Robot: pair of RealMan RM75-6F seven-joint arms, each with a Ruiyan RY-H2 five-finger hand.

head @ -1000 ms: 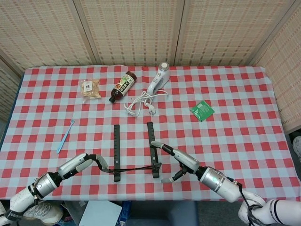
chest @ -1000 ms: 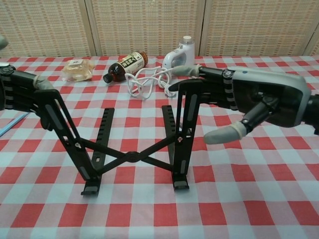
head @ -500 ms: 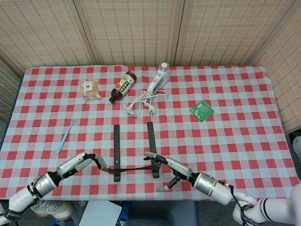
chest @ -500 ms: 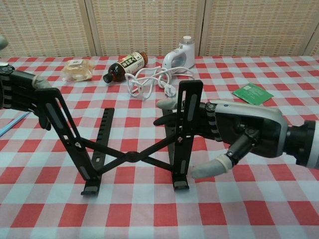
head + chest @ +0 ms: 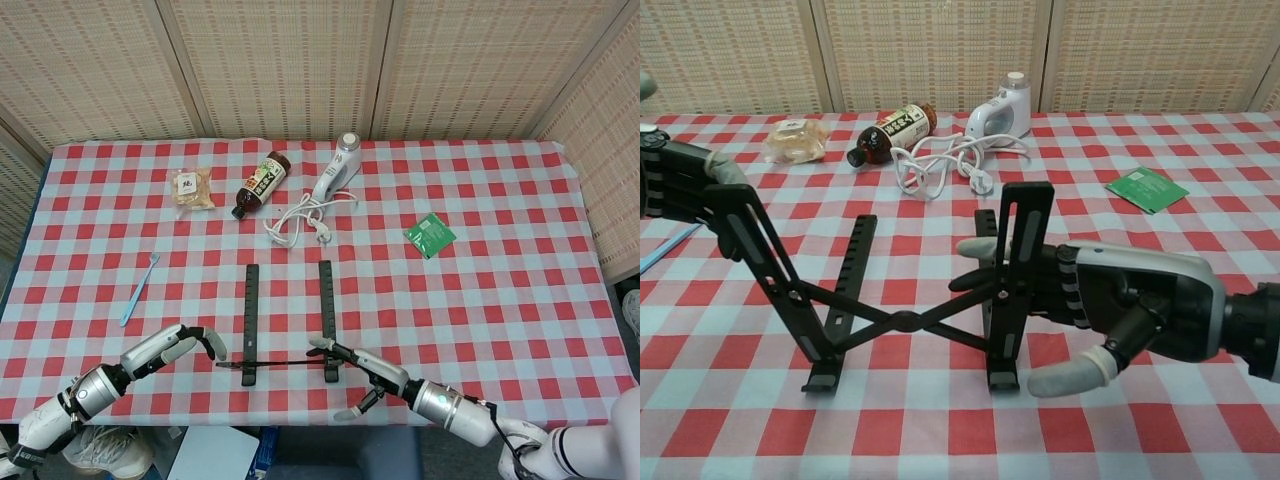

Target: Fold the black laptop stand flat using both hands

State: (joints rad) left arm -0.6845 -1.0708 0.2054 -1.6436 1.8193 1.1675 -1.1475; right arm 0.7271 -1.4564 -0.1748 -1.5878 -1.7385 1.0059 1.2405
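Two hands are engaged at the near edge of the table (image 5: 1200, 420), low in the frame. The right hand (image 5: 1110, 305) sits at lower right, fingers (image 5: 985, 262) spread and laid against the right upright of the black laptop stand (image 5: 902, 320); whether they close round the bar or merely press it cannot be told. The left hand (image 5: 685, 185) at the left edge has its fingers at the top of the left upright, apparently holding it, though the contact is partly cut off by the frame.

The stand occupies lower centre, both uprights raised and tilted, the cross-links between them still spread. Folding is judged under way, not complete.

Next move, as a judgement: bring the two uprights together so the cross-links close, then lay them down onto the base rails, keeping both sides level to avoid twisting.

Farther back, mid-frame right, lies a green packet (image 5: 1147, 189). Along the upper part lie a white cord (image 5: 930, 165), a dark bottle (image 5: 892, 131), a white appliance (image 5: 1002, 110) and a snack bag (image 5: 795, 140). A blue toothbrush (image 5: 139, 288) lies at left.
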